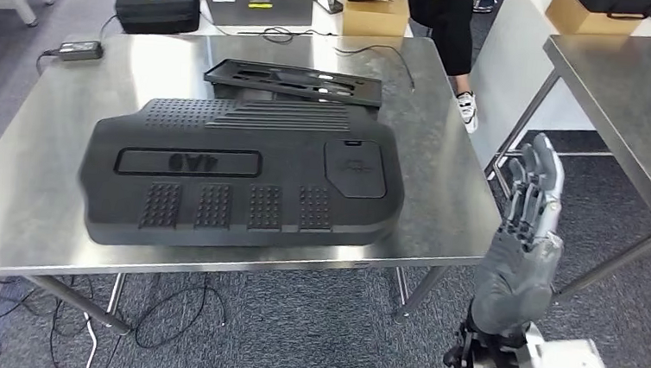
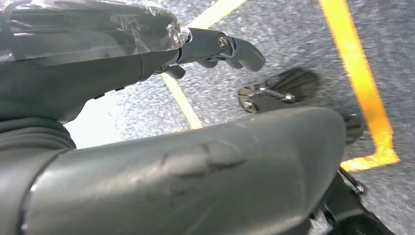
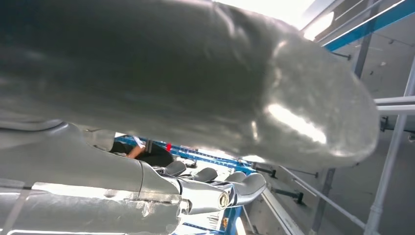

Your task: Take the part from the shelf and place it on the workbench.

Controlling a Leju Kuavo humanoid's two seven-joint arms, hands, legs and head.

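**Cover on bench, both hands holding nothing**

You are looking at the big black cover lying flat on the steel bench, up and to the left of the right hand, well apart from it. Its near edge is sitting close to the bench's front edge. A thinner black panel is lying just behind the cover, further from the hand, its near edge touching or overlapping the cover's back edge; you cannot tell which.

The right hand is hanging off the bench's right corner, past the edge, over the carpet. Fingers are pointing up and forward, straight and slightly apart, released, gripping nothing. In the right wrist view the thumb is filling the upper part and the darker fingers are stretching out below it, nothing between them.

The left hand is showing in its wrist view, pointing down at grey carpet with yellow tape lines. Thumb and fingers are lying extended and apart, released, nothing in them.

Beyond the cover from the right hand, a black case and a power brick are sitting at the far left of the bench. A person in dark trousers is standing behind the bench. A second steel table is standing to the right of the hand.
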